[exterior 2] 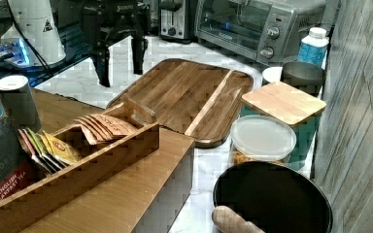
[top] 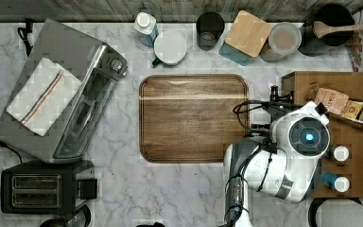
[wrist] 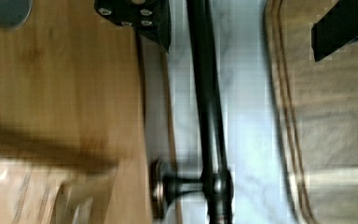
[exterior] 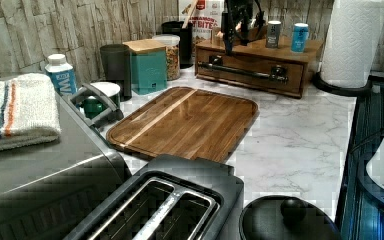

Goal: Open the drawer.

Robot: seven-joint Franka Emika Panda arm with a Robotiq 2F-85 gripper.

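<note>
I see a white marble counter (top: 179, 189) backed by a grey stone-tile wall (exterior: 10, 35). The rounded dark wooden cutting board (top: 194, 118) lies mid-counter, with a silver toaster oven (top: 71, 104) and black toaster (top: 42, 189) on the top view's left. On the top view's right, the wide brown wooden drawer (exterior: 250, 70) of the bamboo box sits shut, tea packets (exterior 2: 102, 127) and small bottles (exterior: 300, 37) on top. My black gripper (exterior 2: 121, 60) hangs with fingers spread, straddling the long black bar handle (wrist: 209, 116) without touching it.
</note>
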